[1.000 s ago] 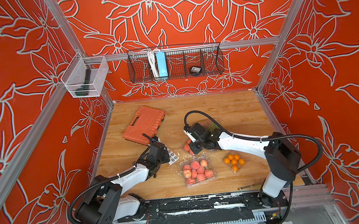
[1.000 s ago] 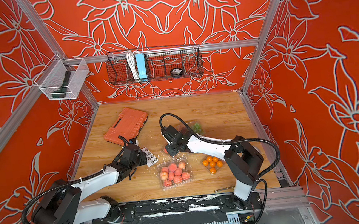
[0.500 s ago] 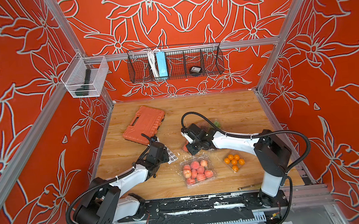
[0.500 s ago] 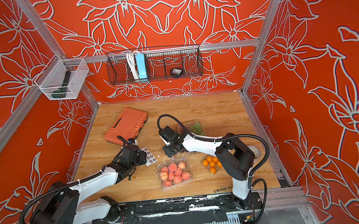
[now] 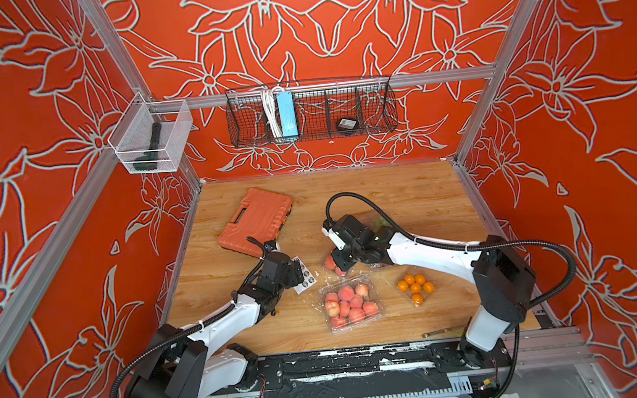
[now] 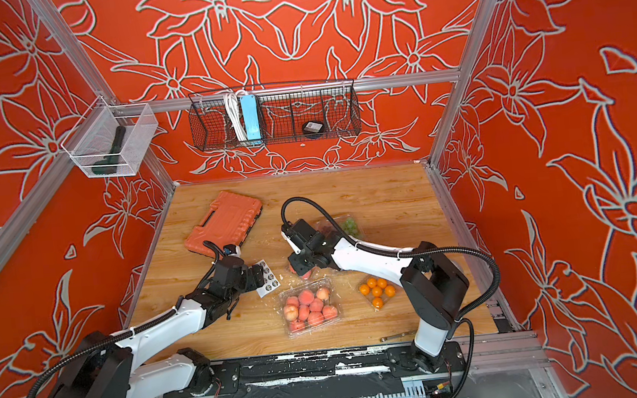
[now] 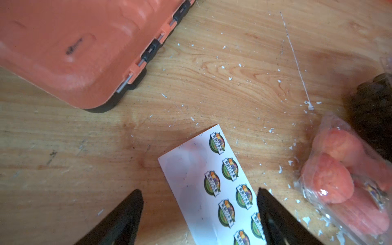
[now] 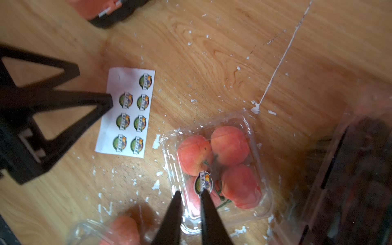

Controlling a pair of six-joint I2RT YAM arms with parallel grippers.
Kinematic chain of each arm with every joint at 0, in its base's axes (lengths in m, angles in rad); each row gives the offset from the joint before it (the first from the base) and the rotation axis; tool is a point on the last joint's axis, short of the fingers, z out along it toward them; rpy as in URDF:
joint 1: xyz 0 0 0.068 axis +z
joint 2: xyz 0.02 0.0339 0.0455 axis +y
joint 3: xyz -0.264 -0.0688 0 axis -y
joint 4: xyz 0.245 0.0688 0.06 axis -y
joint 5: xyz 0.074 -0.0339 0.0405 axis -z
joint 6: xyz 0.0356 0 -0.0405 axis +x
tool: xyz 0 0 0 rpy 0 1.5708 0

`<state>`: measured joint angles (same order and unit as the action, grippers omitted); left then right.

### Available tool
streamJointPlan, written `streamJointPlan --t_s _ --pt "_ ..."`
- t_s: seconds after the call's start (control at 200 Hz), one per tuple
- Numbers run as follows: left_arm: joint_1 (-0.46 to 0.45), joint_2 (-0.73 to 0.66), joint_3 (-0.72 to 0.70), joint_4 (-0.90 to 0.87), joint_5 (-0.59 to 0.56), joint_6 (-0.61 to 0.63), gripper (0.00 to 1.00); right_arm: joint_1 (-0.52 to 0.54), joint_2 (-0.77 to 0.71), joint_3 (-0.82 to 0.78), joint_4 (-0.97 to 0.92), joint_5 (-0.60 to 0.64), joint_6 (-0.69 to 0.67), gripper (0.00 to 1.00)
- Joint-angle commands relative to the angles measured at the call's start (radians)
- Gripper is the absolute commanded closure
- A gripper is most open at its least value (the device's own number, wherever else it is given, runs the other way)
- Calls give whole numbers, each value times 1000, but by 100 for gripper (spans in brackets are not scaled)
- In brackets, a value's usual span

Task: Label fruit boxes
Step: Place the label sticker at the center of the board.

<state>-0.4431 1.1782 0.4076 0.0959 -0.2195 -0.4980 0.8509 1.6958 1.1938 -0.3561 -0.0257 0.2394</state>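
Wood, plastic, paper and metal, as we see them

The table (image 5: pixel 419 190) is pale grained wood, matt and flecked with white scraps (image 8: pixel 156 184). The boxes (image 8: pixel 171 152) are thin clear plastic, glossy. We find the case (image 7: pixel 63 42) dull orange moulded plastic. The sheet (image 8: pixel 127 112) is smooth white paper with a faint sheen. The basket (image 5: pixel 311 117) is black wire, the rail (image 5: pixel 436 77) bare metal.

Four clear boxes lie flat on the table (image 5: pixel 388 197). The many-peaches box (image 5: pixel 351 304) sits near the front edge, the small oranges box (image 5: pixel 416 288) just right of it. The few-peaches box (image 8: pixel 216 167), a round sticker (image 8: pixel 203 182) on its lid, lies near the middle. The grapes box (image 6: pixel 345 225) lies behind, partly hidden.
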Motion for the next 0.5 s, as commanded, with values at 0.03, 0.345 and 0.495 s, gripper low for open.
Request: streamJointPlan --t_s 0.03,0.345,0.495 --pt "6 -20 2 9 9 -6 14 -3 40 7 -26 20 -6 97" --pt "4 4 0 45 48 5 14 -2 106 26 -59 55 -9 100" --pt "3 4 -4 55 54 8 14 -3 131 33 -62 51 -12 100"
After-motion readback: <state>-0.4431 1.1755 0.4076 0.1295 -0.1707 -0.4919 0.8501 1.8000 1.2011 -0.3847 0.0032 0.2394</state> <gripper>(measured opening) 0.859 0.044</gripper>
